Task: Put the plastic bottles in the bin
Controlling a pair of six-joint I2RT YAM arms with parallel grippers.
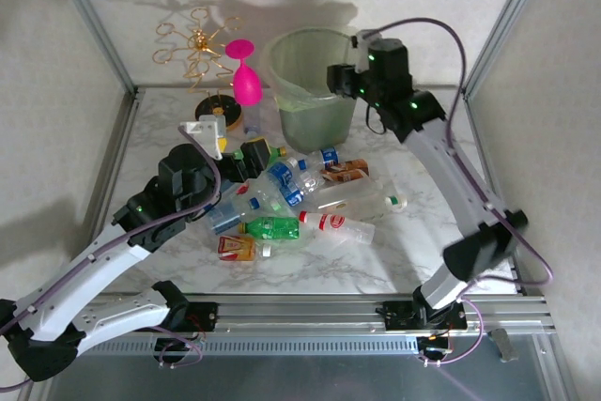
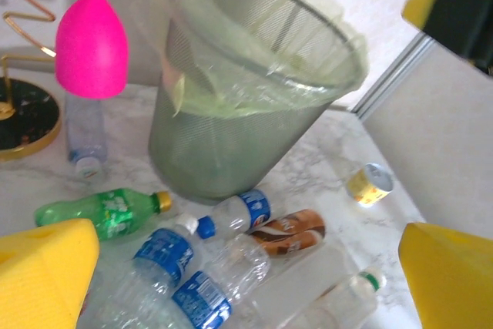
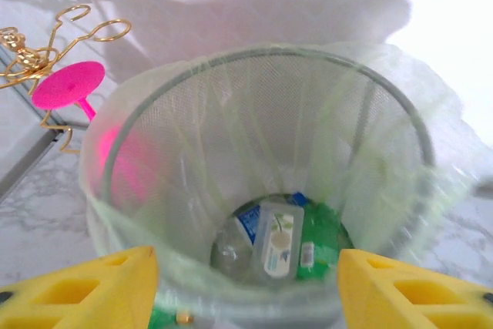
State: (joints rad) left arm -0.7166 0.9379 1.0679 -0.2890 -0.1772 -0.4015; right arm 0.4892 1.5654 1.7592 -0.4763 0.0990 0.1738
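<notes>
Overhead, the right gripper (image 1: 343,77) hangs spread and empty over the bin (image 1: 282,82) at the far edge of the table (image 1: 423,176), while the plastic bottles (image 1: 282,199) crowd mid-table under the left gripper (image 1: 220,138). From the left wrist, its wide-open fingers (image 2: 46,275) straddle several bottles and might pinch two at once or nudge the can (image 2: 370,184). From the right wrist, some bottles lie inside the bin, and a low swing could snag the liner (image 3: 435,136)

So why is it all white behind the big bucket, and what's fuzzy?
Right wrist view: the wall behind the large translucent grey-green round bin is washed out white, with a soft grey shadow on it. Left wrist view: the yellow-tipped black gripper of the right arm looks blurred. Top view: the gold wire stand throws a spidery shadow on the back wall.
</notes>
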